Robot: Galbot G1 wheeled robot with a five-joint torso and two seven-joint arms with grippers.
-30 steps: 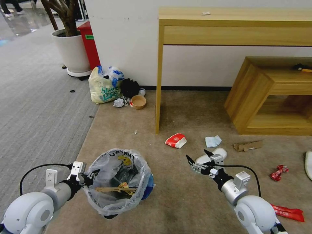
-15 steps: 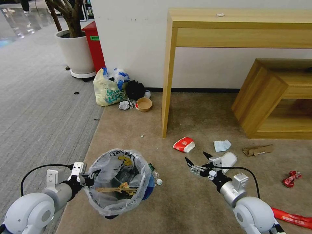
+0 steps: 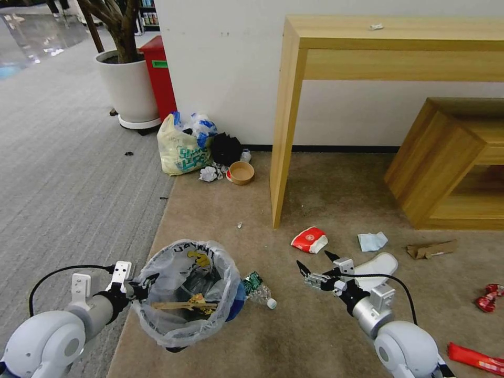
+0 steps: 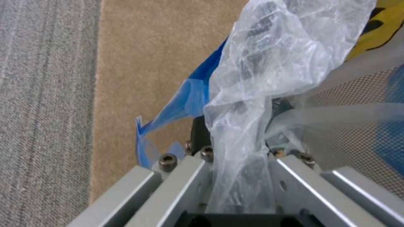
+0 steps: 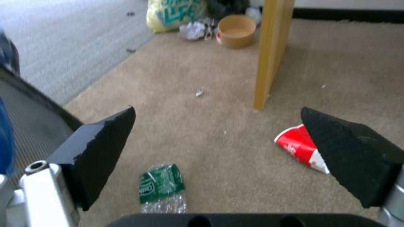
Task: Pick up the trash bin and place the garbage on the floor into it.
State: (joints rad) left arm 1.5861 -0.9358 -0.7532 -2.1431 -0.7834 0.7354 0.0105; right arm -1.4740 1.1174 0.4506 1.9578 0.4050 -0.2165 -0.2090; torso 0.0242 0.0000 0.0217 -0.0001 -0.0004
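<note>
With the trash bin held off the floor by the left gripper, whose fingers are clamped on the bin's rim and plastic liner, the right gripper hovers with fingers wide apart. Nearest garbage: a crushed green-labelled bottle lying just beside the bin, and a red cup farther toward the wooden leg. Judgement: descend straight over the bottle, straddle its narrow width, close gently since it will crumple, and keep the bin level nearby.

The view has swung left, uncovering a crushed green-labelled bottle beside the trash bin.
</note>
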